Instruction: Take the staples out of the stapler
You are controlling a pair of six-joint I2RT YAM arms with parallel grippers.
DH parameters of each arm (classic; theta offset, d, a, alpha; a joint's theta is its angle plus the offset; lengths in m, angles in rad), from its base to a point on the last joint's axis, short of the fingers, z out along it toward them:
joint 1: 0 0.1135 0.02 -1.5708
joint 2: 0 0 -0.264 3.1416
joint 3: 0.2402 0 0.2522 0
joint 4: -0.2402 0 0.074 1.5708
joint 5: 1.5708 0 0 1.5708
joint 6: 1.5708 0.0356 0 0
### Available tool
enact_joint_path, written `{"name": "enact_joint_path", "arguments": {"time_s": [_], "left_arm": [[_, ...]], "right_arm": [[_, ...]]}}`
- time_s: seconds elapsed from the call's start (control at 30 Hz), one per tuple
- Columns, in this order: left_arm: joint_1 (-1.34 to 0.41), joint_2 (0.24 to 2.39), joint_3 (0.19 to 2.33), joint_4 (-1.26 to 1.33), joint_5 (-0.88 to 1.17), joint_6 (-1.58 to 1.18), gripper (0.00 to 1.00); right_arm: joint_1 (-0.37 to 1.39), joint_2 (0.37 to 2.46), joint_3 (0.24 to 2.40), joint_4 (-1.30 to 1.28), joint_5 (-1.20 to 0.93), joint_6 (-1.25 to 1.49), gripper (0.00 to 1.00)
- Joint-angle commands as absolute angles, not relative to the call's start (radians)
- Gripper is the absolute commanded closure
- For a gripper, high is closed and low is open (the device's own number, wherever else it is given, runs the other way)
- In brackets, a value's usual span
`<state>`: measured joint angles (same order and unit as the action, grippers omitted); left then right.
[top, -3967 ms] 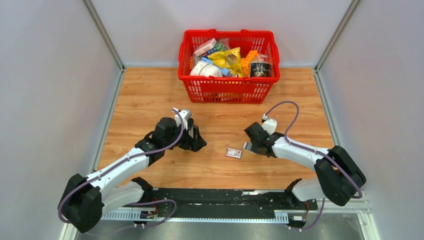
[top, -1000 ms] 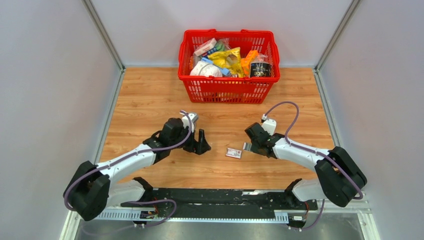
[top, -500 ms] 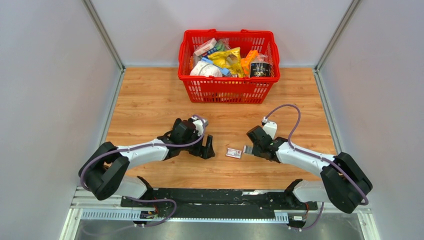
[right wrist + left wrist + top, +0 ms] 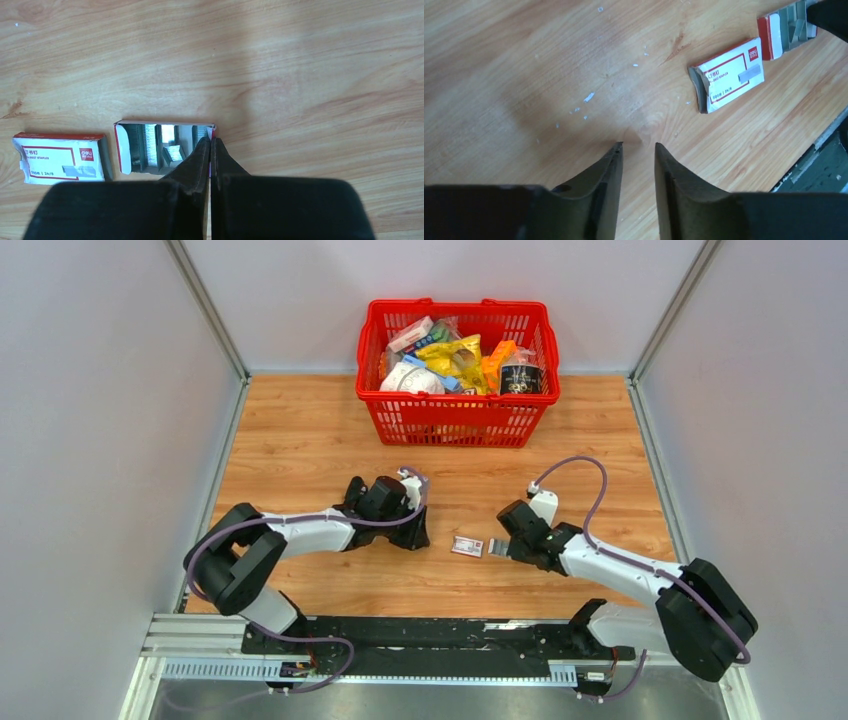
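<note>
Lying beside labelled box (image 4: 60, 164), open tray (image 4: 122, 149) of staples (image 4: 150, 145), red basket (image 4: 455, 422) beyond.

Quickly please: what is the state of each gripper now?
Left gripper: open, jaws partly apart, nothing between them.
Right gripper: shut, pinching the end wall of the open staple tray.

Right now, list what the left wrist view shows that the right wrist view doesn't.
Only the left wrist view: the left claw, open with nothing between its fingers, tiny loose staple bits scattered on the wooden table, and a dark rail at lower right. Only the right wrist view: the right claw, shut, its tips at the end of the open staple tray. Both: the white-and-red staple box sleeve, that tray with its staple strips, and the table.
</note>
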<state>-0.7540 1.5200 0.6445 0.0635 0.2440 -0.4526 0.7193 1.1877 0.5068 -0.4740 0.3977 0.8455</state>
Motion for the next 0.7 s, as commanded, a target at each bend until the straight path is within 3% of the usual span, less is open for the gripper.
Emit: {"name": "enact_joint_path", "arguments": {"time_s": [0.0,0.13,0.67], "left_arm": [[-0.762,1.572,0.692,0.101,0.267,-0.439,0.72],[-0.767,1.612,0.716,0.106,0.279,-0.433,1.0],[-0.813,1.715,0.775,0.113,0.295,-0.433,1.0]], "right_arm": [[0.744,1.187,0.499,-0.489,0.379,0.877,1.0],[0.758,1.193,0.503,-0.483,0.376,0.885,1.0],[0.784,1.195,0.505,-0.479,0.364,0.89,1.0]]}}
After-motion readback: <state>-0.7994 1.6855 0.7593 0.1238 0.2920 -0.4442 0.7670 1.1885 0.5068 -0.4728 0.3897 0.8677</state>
